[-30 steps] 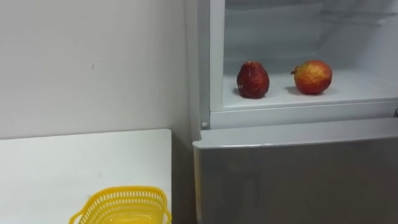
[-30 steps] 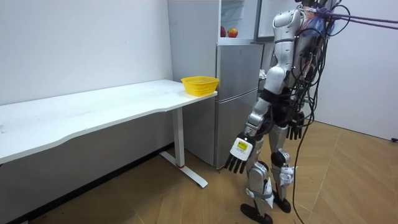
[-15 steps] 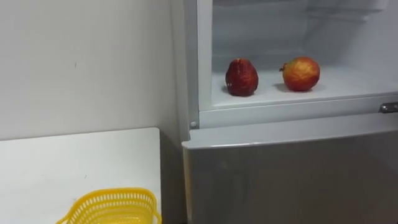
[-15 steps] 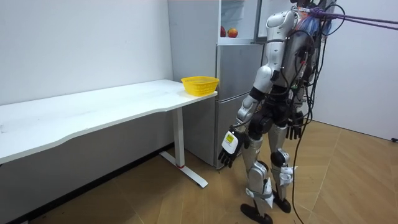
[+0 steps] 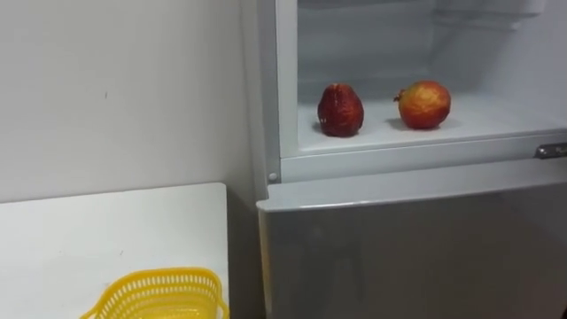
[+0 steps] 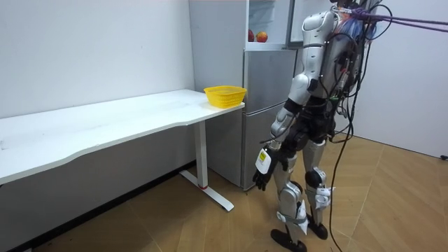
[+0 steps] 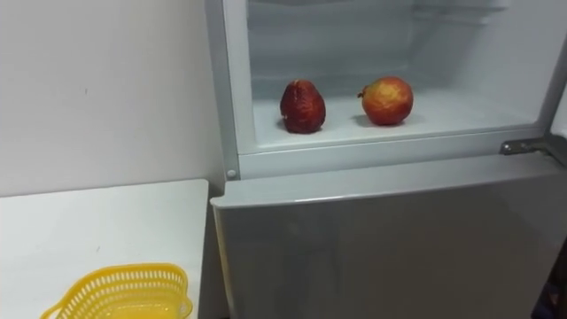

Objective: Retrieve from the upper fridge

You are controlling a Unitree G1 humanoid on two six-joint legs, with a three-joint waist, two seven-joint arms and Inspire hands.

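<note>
The upper fridge compartment [image 5: 496,120] stands open before me. On its white shelf sit a dark red fruit [image 5: 341,110] to the left and a red-yellow apple [image 5: 423,105] to the right, a hand's width apart. In the room view I stand facing the fridge [image 6: 267,77], with both fruits [image 6: 256,36] showing high up. My left hand [image 6: 262,168] hangs at thigh height before the lower door, fingers relaxed. My right hand [image 6: 330,145] hangs by my hip, fingers loose. Neither hand holds anything.
A yellow plastic basket [image 5: 159,297] stands at the corner of the white table [image 5: 106,230], left of the fridge. The grey lower fridge door [image 5: 416,248] is closed. A metal hinge [image 5: 551,151] juts out at the shelf's right edge.
My left hand has turned but stayed about where it was. The eye view has shifted, so the fridge sits further left; the fruits have not moved.
</note>
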